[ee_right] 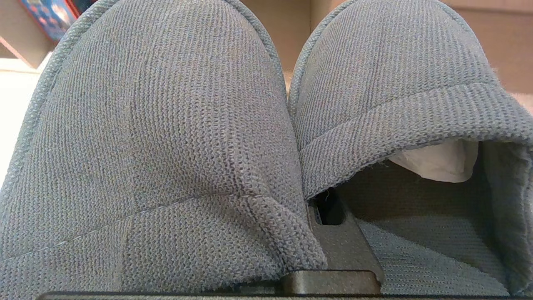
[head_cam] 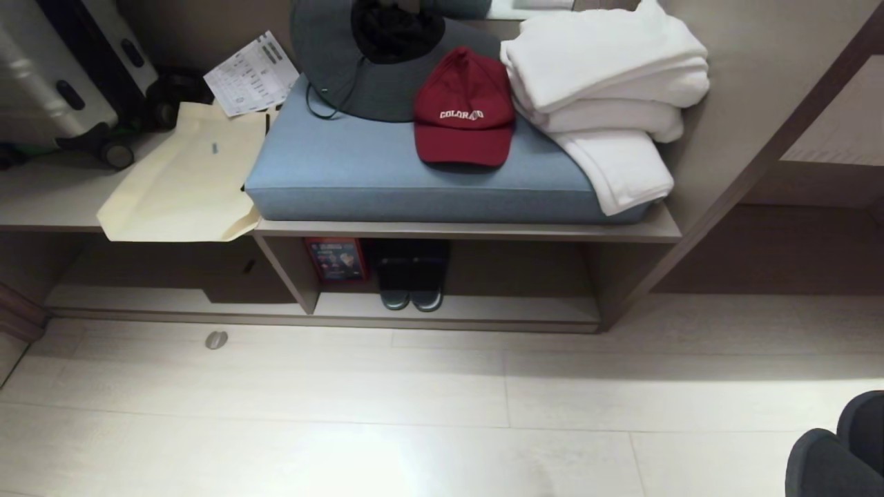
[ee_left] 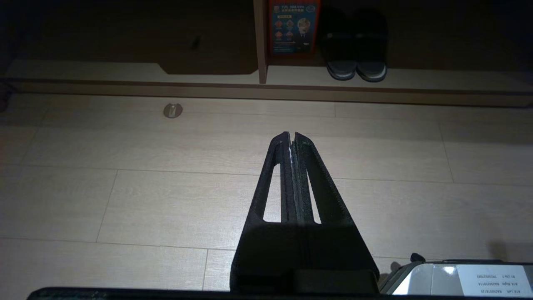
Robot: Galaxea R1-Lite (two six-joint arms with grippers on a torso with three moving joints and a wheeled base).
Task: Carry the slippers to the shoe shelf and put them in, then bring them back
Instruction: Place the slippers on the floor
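Right gripper (ee_right: 333,250), jaws clenching grey knit fabric slippers (ee_right: 166,146), is facing the low beige wood shoe shelf (head_cam: 456,307); next, likely sliding them inside. Left gripper (ee_left: 291,135) is hanging closed, empty.

Red cap (head_cam: 464,110), grey hat (head_cam: 359,62) and folded white towels (head_cam: 608,90) on blue cushion (head_cam: 359,172). Cream bag (head_cam: 186,179), paper sheet (head_cam: 252,74) to its left. Suitcase (head_cam: 62,76) beyond.

Coarse grey knitted cloth slippers (ee_right: 166,137) are pressing around the right gripper's (ee_right: 329,233) matt black plastic. Ahead of the left gripper (ee_left: 291,137), pale wood-grain flooring (ee_left: 125,200) is gleaming faintly.
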